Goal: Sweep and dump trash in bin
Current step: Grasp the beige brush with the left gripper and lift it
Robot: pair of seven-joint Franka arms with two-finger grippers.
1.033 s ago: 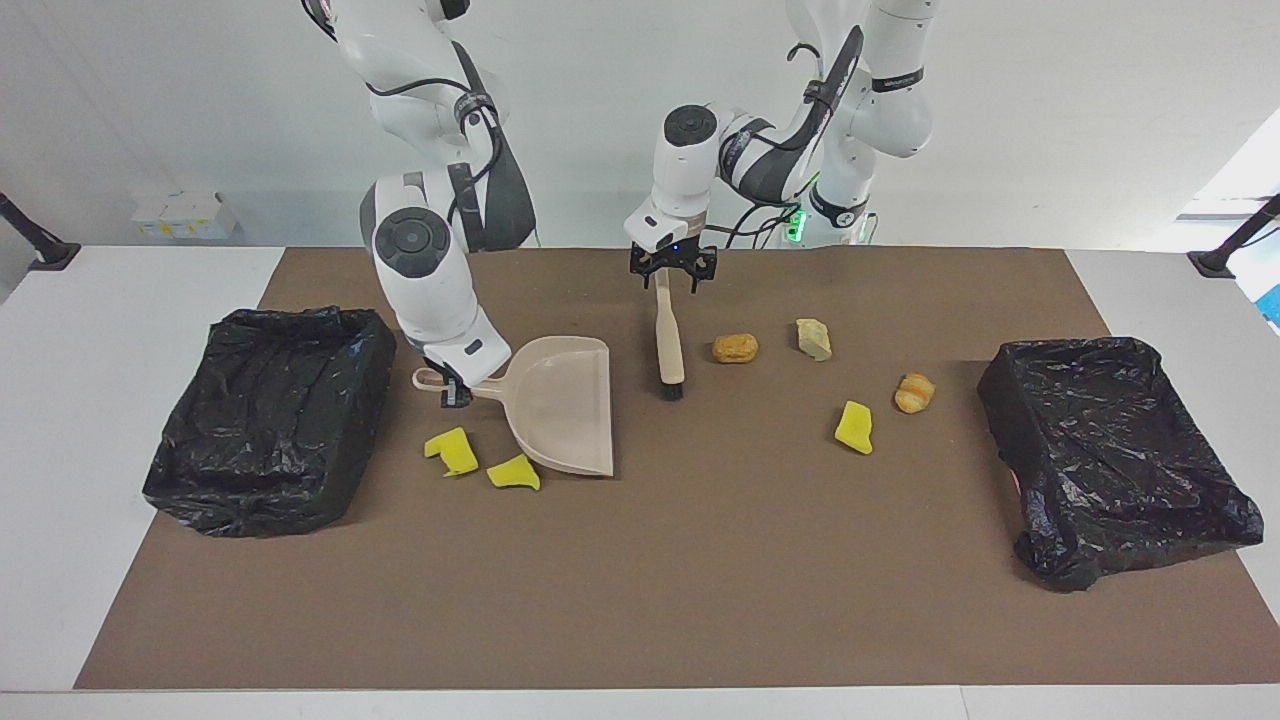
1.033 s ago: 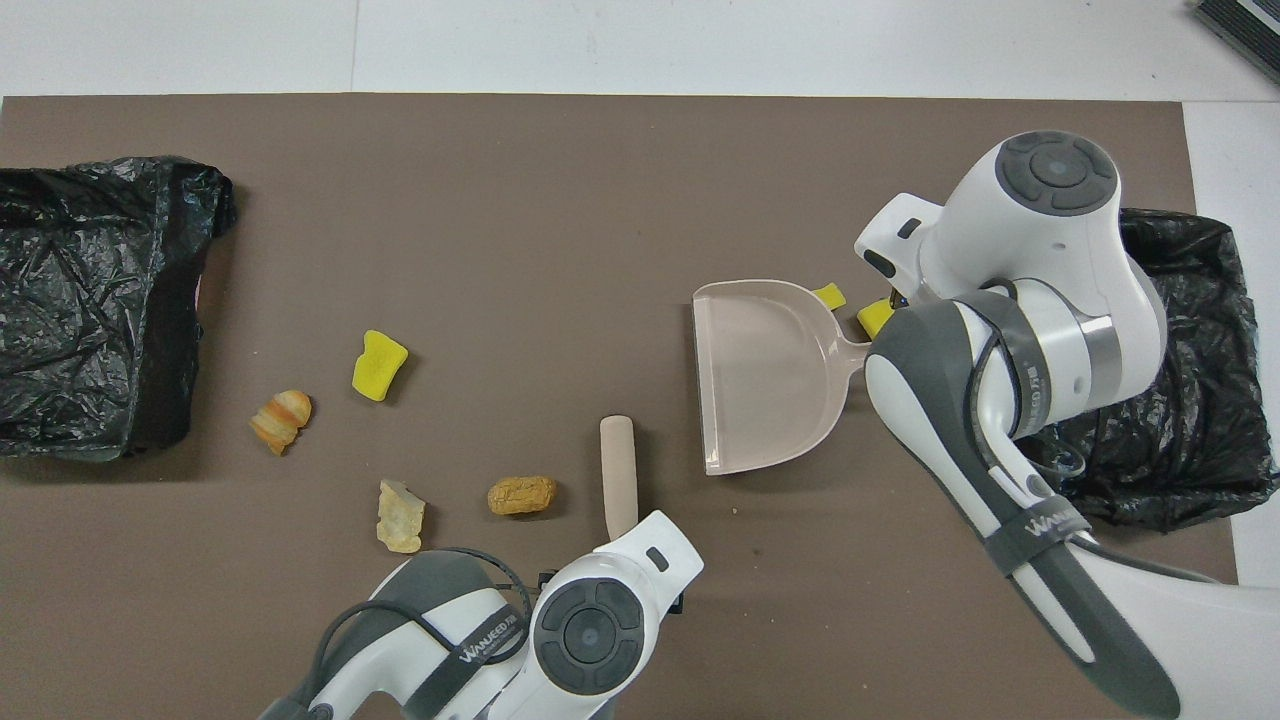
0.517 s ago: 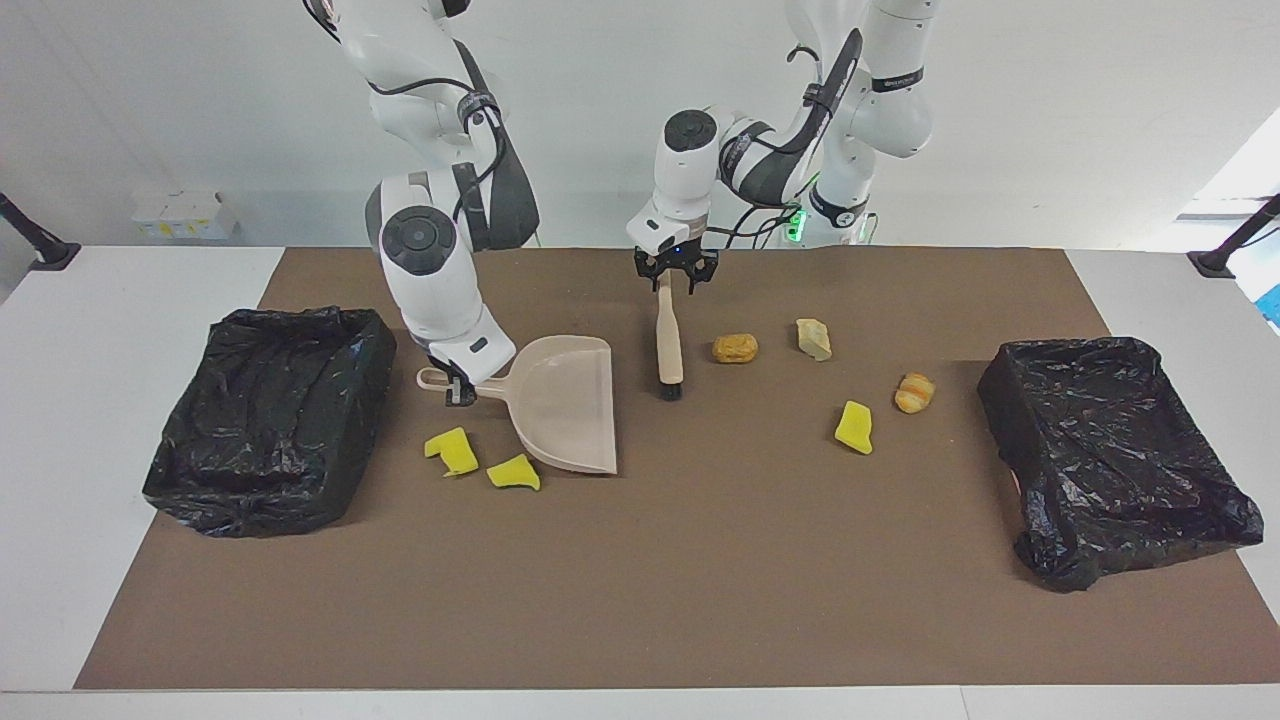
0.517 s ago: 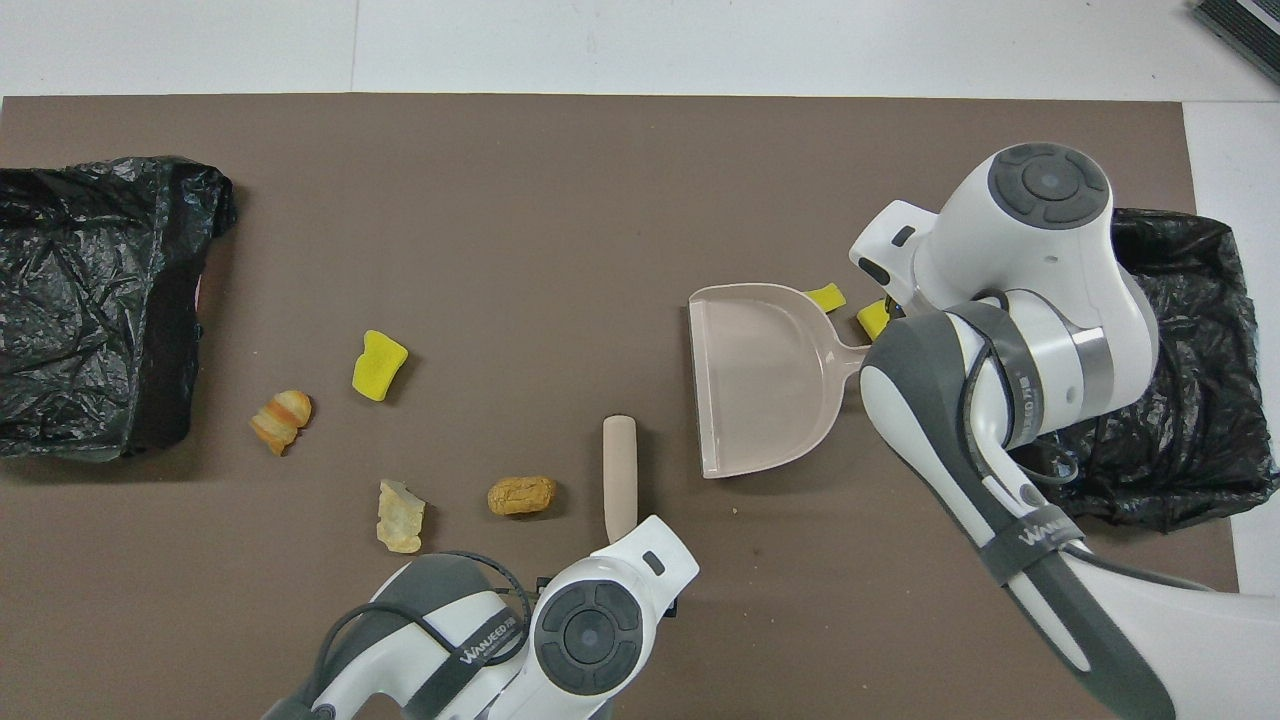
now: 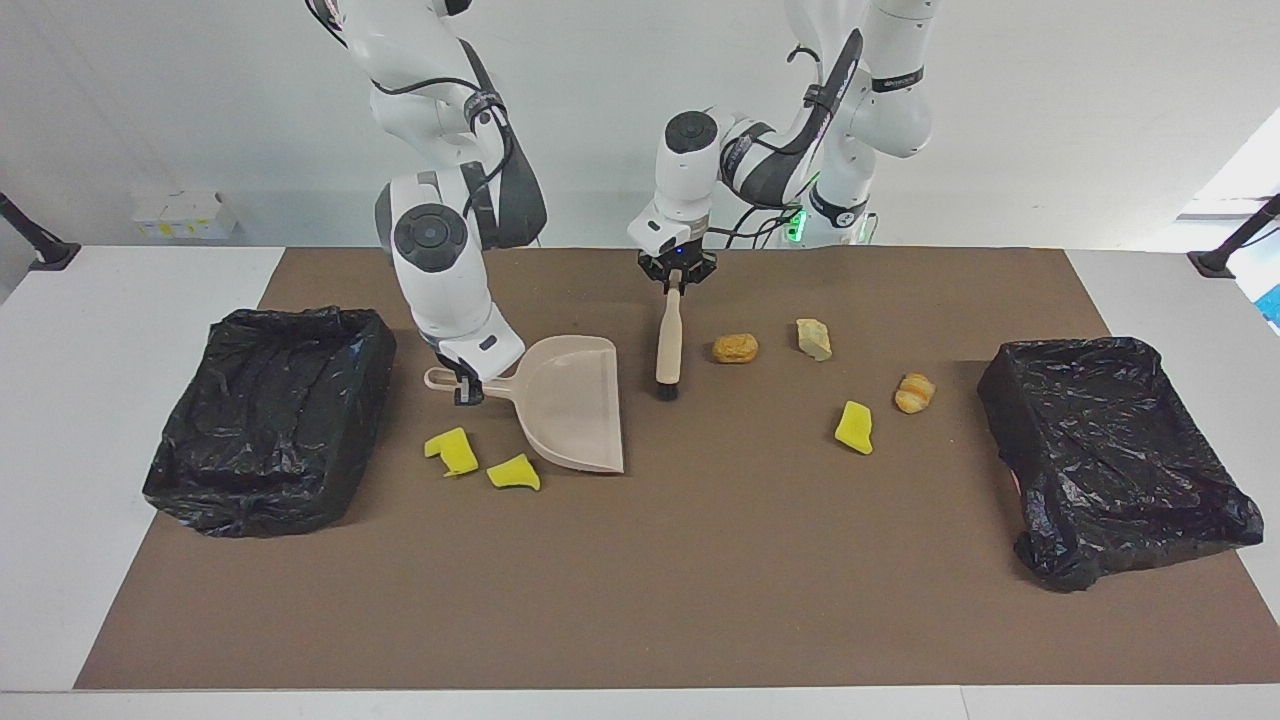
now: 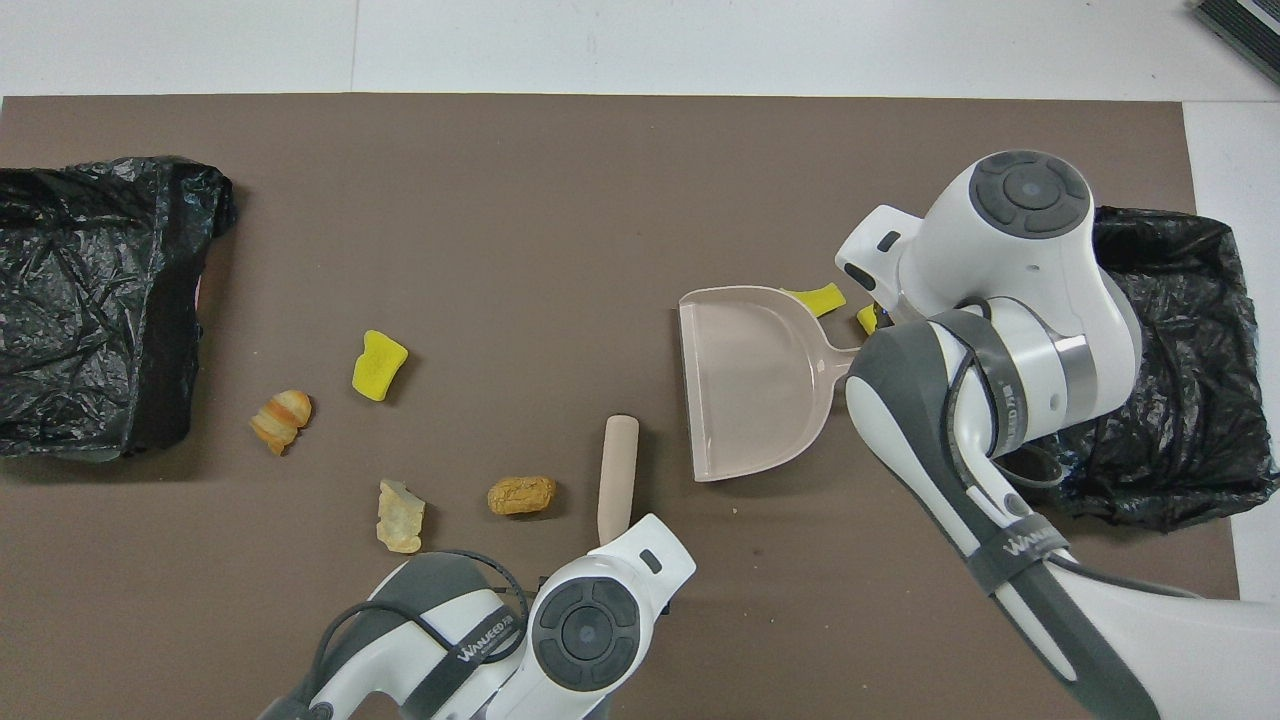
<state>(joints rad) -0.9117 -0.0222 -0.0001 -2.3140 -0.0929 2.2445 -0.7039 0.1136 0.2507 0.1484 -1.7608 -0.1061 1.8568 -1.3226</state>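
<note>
Yellow and tan trash (image 5: pixel 853 427) lies scattered on the brown mat (image 5: pixel 700 580): four scraps toward the left arm's end, two yellow ones (image 5: pixel 452 450) just beside the dustpan (image 5: pixel 570 402). Right gripper (image 5: pixel 467 388) clamps the dustpan's handle; left gripper (image 5: pixel 676 282) grips the hand brush (image 5: pixel 668 345). Black-lined bins (image 5: pixel 268 420) stand at both ends.

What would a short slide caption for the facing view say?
Right pincer holds the dustpan, left pincer the hand brush; scraps lie unswept.

Brush (image 5: pixel 668 345) between dustpan (image 5: pixel 570 402) and scraps (image 5: pixel 735 348)
</note>
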